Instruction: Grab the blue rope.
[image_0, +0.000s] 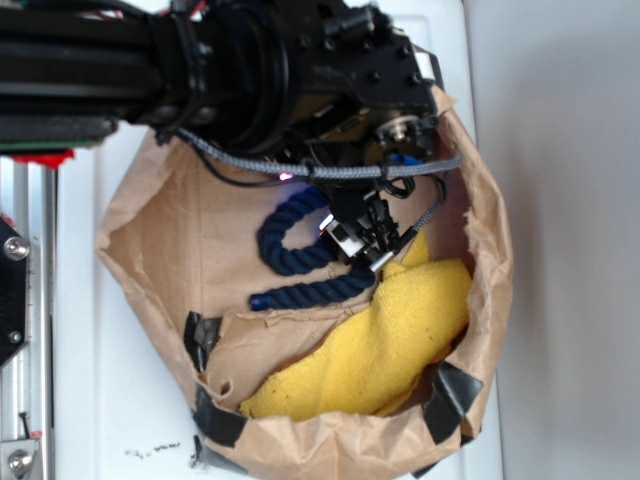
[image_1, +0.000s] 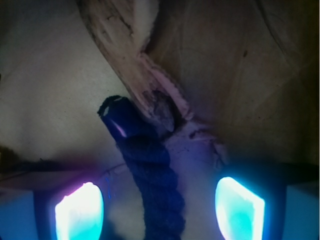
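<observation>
The blue rope (image_0: 292, 255) is thick, dark navy and twisted, and lies curved on brown paper inside a shallow paper-lined basket. In the wrist view the blue rope (image_1: 152, 175) runs up between my two glowing fingertips, its capped end near a torn paper fold. My gripper (image_0: 362, 240) is down over the rope's right part, by the yellow cloth. The gripper (image_1: 159, 210) is open, with a gap on each side of the rope and neither pad touching it.
A yellow cloth (image_0: 385, 340) fills the basket's lower right. The crumpled brown paper wall (image_0: 490, 250) rises around the rim, with black tape patches (image_0: 452, 395). A grey braided cable (image_0: 330, 170) hangs under the arm. A metal rail (image_0: 25, 330) runs down the left.
</observation>
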